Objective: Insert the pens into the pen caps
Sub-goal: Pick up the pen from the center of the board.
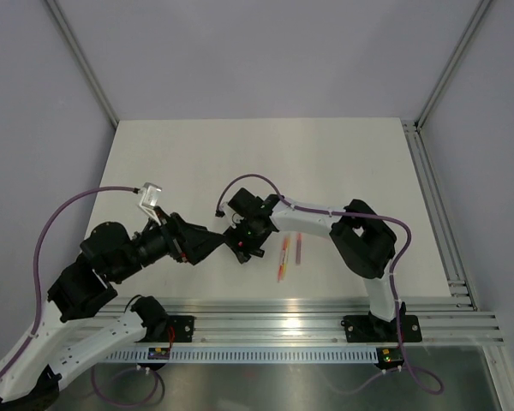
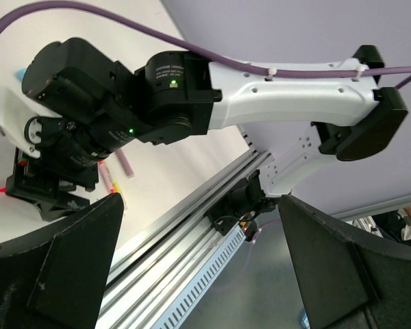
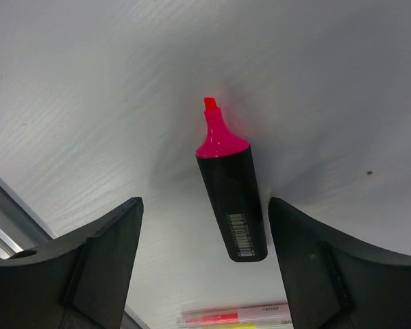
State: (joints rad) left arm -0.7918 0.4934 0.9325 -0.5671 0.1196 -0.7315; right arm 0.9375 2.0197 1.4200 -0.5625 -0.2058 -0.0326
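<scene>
Black-barrelled marker, pink chisel tip uncapped: recorded lying flat on the white table, between the fingers of the right gripper and touched by neither. The fingers of that gripper were noted well apart, one to each side of the barrel, with nothing clamped. Opposite, the left gripper: fingers likewise spread wide, nothing held, pointed at the right arm from close by. Two thin pens, red-pink and yellow: logged side by side on the table just beyond the marker's butt end. Of pen caps, none could be made out with certainty in any view.

Hazards, as judged:
- The barrel was seen lying slightly askew to the fingers, so an uneven closure was thought likely to roll or spin it, or to squeeze it out along the table.
- The pink tip was left bare, and a smear on the table was considered possible if the marker were dragged.
- The two grippers were set very near each other in the overhead view, and contact between them was rated a risk in any hand-over.
- The thin pens could be swept aside by a low pass.
</scene>
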